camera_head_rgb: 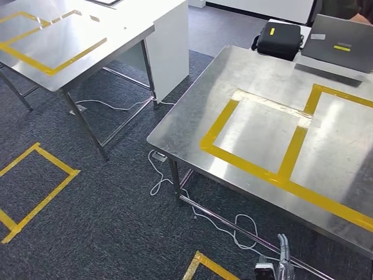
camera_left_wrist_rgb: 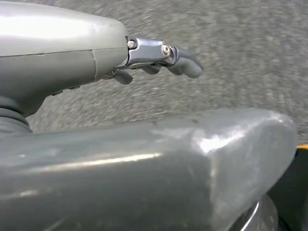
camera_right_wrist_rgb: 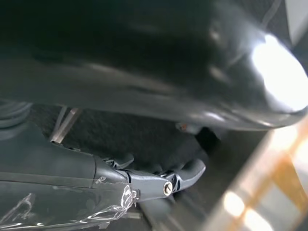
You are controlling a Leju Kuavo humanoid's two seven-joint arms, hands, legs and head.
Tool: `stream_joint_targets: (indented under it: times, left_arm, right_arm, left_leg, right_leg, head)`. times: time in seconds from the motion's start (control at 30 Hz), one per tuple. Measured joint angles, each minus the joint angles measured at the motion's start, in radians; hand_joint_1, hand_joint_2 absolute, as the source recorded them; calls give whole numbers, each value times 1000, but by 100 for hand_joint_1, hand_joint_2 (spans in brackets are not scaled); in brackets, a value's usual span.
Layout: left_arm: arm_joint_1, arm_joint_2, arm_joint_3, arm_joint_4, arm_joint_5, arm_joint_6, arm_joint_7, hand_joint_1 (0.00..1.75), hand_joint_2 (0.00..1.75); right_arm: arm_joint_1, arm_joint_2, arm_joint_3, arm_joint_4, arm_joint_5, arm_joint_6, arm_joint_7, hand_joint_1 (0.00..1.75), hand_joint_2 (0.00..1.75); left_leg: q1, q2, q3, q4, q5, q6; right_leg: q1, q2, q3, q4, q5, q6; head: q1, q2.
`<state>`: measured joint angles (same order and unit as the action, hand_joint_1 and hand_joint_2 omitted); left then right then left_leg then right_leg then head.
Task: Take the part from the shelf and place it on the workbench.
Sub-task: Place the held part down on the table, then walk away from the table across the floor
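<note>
on the workbench (camera_head_rgb: 211, 105), yellow tape (camera_head_rgb: 255, 166) squares, no readable writing

yellow tape (camera_head_rgb: 246, 163) on silver workbench (camera_head_rgb: 198, 111), dark grey carpet (camera_head_rgb: 110, 216)

Both hands (camera_left_wrist_rgb: 160, 60) (camera_right_wrist_rgb: 163, 180) low, empty.

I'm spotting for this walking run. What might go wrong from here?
The white cable lies looped on the carpet under the near steel table, so a foot might snag it. The right hand hangs close to that table's edge and might clip it. No part or shelf is seen from here.
</note>
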<state>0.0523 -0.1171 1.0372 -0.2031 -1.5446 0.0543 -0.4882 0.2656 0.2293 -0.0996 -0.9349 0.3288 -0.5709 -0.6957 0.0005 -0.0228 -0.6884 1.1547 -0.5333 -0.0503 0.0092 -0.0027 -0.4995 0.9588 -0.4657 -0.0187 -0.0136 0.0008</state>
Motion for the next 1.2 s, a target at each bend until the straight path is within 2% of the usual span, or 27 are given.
stream_joint_targets:
  times: [0.03, 0.07, 0.1, 0.13, 0.2, 0.23, 0.27, 0.33, 0.37, 0.4, 0.47, 0.53, 0.57, 0.6, 0.63, 0.7, 0.77, 0.8, 0.87, 0.9, 0.93, 1.0, 1.03, 1.07, 1.1, 1.13, 1.2]
  left_arm:
    - [0, 2, 0, 0, 0, 0, 1, 0, 0]
    - [2, 4, -1, 0, 0, 0, 4, 0, 0]
    - [5, 6, -2, 0, 0, 0, 8, 0, 0]
    - [8, 7, -3, -1, 0, 0, 13, 0, 0]
    - [11, 7, -5, -2, 0, 0, 21, 0, 0]
    - [10, 6, -6, -3, 0, 0, 24, 0, 0]
    - [8, 6, -6, -4, 0, 0, 27, 0, 0]
    - [12, 6, -7, -5, 0, -3, 34, 0, 0]
    - [17, 7, -7, -5, 0, -5, 38, 0, 0]
    - [21, 9, -7, -5, 0, -7, 43, 0, 0]
    - [20, 12, -7, -6, 0, -10, 48, 0, 0]
    - [15, 15, -8, -7, 0, -14, 50, 0, 0]
    - [15, 15, -8, -7, 0, -16, 50, 0, 0]
    - [16, 15, -8, -7, 0, -17, 51, 0, 0]
    - [18, 15, -8, -7, 0, -18, 52, 0, 0]
    - [18, 15, -9, -7, 0, -17, 52, 0, 0]
    - [17, 15, -13, -7, 0, -13, 51, 0, 0]
    - [18, 15, -17, -7, 0, -11, 51, 0, 0]
    - [25, 15, -26, -7, 0, -6, 51, 0, 0]
    - [29, 14, -32, -7, 0, -3, 52, 0, 0]
    - [32, 12, -39, -7, 0, 0, 54, 0, 0]
    - [32, 7, -55, -7, 0, 8, 60, 0, 0]
    - [31, 4, -63, -7, 0, 11, 62, 0, 0]
    - [30, 2, -69, -7, 0, 14, 63, 0, 0]
    - [30, 0, -75, -7, 0, 16, 64, 0, 0]
    - [31, -1, -79, -7, 0, 17, 65, 0, 0]
    - [30, -3, -87, -7, 0, 17, 65, 0, 0]
  right_arm:
    - [-7, 5, -2, 25, 2, -5, 0, 0, 0]
    - [-14, 9, -4, 46, 1, -10, 0, 0, 0]
    - [-21, 13, -5, 64, -2, -15, 0, 0, 0]
    - [-27, 16, -5, 80, -6, -20, 0, 0, 0]
    - [-36, 21, -4, 100, -16, -30, 0, 0, 0]
    - [-39, 23, -3, 107, -20, -35, -1, 0, 0]
    - [-41, 24, -2, 112, -23, -39, -1, 0, 0]
    - [-46, 28, 3, 123, -28, -49, -1, 0, 0]
    - [-47, 30, 7, 129, -31, -57, -1, 0, 0]
    - [-47, 33, 10, 134, -34, -64, -1, 0, 0]
    - [-46, 35, 16, 145, -43, -75, -1, 0, 0]
    - [-46, 37, 18, 156, -50, -84, -1, 0, 0]
    - [-48, 37, 20, 161, -51, -88, -1, 0, 0]
    - [-49, 37, 22, 166, -51, -91, -1, 0, 0]
    - [-50, 37, 24, 169, -53, -93, -1, 0, 0]
    - [-52, 38, 27, 172, -60, -97, -1, 0, 0]
    - [-52, 41, 27, 173, -69, -104, -2, 0, 0]
    - [-52, 42, 27, 174, -71, -108, -2, 0, 0]
    - [-49, 46, 26, 174, -74, -114, -3, 0, 0]
    - [-48, 49, 25, 174, -75, -115, -2, 0, 0]
    - [-45, 51, 24, 174, -76, -117, -3, 0, 0]
    - [-33, 54, 20, 173, -75, -119, -3, 0, 0]
    - [-26, 55, 18, 172, -72, -118, -3, 0, 0]
    - [-19, 55, 14, 170, -69, -118, -3, 0, 0]
    - [-13, 55, 11, 166, -65, -117, -3, 0, 0]
    - [-8, 55, 7, 163, -62, -115, -3, 0, 0]
    - [-1, 56, 0, 154, -57, -111, -3, 0, 0]
  left_leg:
    - [4, 6, -13, 60, -24, -8]
    - [9, 9, -14, 97, -24, -15]
    - [14, 13, 4, 100, -4, -21]
    - [18, 20, 42, 66, 25, -27]
    - [24, 62, 156, -76, 54, -37]
    - [24, 82, 201, -141, 49, -33]
    - [21, 94, 226, -183, 41, -24]
    - [13, 83, 222, -203, 39, 6]
    - [11, 75, 213, -203, 48, 19]
    - [10, 66, 202, -203, 58, 30]
    - [7, 44, 174, -204, 82, 46]
    - [2, 16, 138, -203, 110, 53]
    - [-1, 2, 120, -202, 124, 54]
    - [-3, -12, 102, -201, 138, 53]
    - [-4, -25, 86, -201, 152, 52]
    - [-5, -53, 59, -200, 179, 46]
    - [-4, -77, 43, -200, 206, 37]
    - [-4, -88, 40, -202, 217, 31]
    - [0, -100, 31, -207, 232, 19]
    - [0, -87, 21, -195, 214, 15]
    - [0, -64, 8, -165, 173, 11]
    - [3, -12, -25, -46, 55, 2]
    - [6, 1, -38, 26, 14, -5]
    - [11, 7, -42, 82, 1, -11]
    - [16, 10, -34, 115, 13, -17]
    - [22, 15, -7, 110, 40, -23]
    - [31, 54, 106, -2, 74, -35]
  right_leg:
    - [0, -18, -12, 1, 9, 2]
    - [-1, -35, -25, 4, 18, 5]
    - [-2, -52, -38, 7, 26, 9]
    - [-4, -66, -52, 12, 33, 14]
    - [-4, -93, -77, 29, 42, 26]
    - [-3, -105, -85, 38, 46, 33]
    - [-2, -118, -91, 45, 50, 39]
    - [-7, -138, -95, 48, 63, 52]
    - [-11, -127, -99, 52, 58, 60]
    - [-15, -102, -106, 68, 36, 66]
    - [-18, -32, -135, 162, -57, 72]
    - [-13, -1, -165, 293, -142, 65]
    - [-9, 3, -165, 332, -153, 59]
    - [-5, 5, -147, 336, -142, 52]
    - [-2, 10, -111, 302, -114, 45]
    - [2, 52, 3, 151, -77, 31]
    - [2, 94, 83, 25, -84, 25]
    - [4, 99, 93, 1, -91, 24]
    - [5, 74, 80, 0, -76, 18]
    - [5, 60, 70, -1, -64, 10]
    - [3, 45, 58, -3, -50, 4]
    - [2, 12, 29, -4, -25, -2]
    - [2, -8, 14, -3, -13, -1]
    - [2, -27, -1, -2, -2, 1]
    - [1, -45, -16, 0, 8, 5]
    - [0, -61, -31, 3, 19, 10]
    - [0, -87, -59, 16, 32, 22]
  head:
    - [0, 0]
    - [-1, 0]
    - [0, 0]
    - [-1, 0]
    - [-2, 0]
    - [-3, 0]
    - [-3, 0]
    - [-3, 0]
    - [-3, 0]
    - [-3, 0]
    - [-1, 0]
    - [-1, 0]
    - [0, 0]
    - [-1, 0]
    - [-1, 0]
    - [-1, 0]
    - [-1, 0]
    - [1, 0]
    - [4, 0]
    - [1, 0]
    - [-4, 0]
    - [-12, 0]
    - [-14, 0]
    - [-14, 0]
    - [-15, 0]
    - [-15, 0]
    - [-17, 0]
